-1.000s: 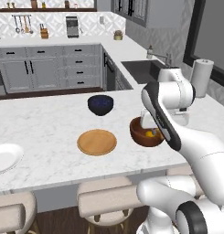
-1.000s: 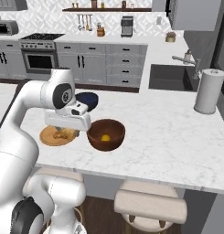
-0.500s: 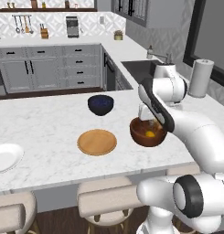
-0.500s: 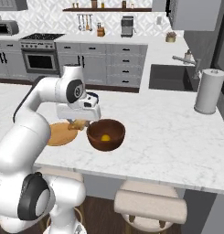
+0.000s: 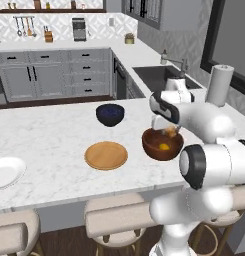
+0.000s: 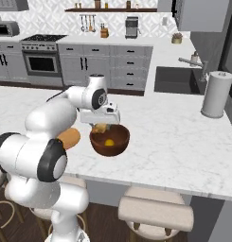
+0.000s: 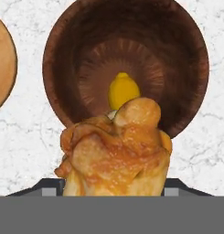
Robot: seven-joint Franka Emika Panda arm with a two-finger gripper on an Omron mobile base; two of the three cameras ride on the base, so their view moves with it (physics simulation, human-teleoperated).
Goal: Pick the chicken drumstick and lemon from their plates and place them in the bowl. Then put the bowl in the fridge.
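— Where is the chicken drumstick [image 7: 117,151] seen?

— It is held between the jaws of the gripper [image 5: 169,131], which are closed on it, just above the near rim of the reddish-brown wooden bowl [image 5: 162,144]. In the hand view the golden-brown meat is seen close against the camera, overlapping the bowl's edge.

— And the lemon [image 7: 123,89]?

— It is found lying on the bowl's floor, roughly at the middle, apart from the drumstick.

— What else is laid out on the marble counter [image 5: 54,140]?

— A tan wooden plate [image 5: 106,155] is set beside the bowl, a dark navy bowl [image 5: 110,114] stands further back, and a white plate [image 5: 5,171] is placed well apart at the counter's left end. A paper towel roll [image 6: 216,94] is seen standing near the sink [image 6: 176,79].
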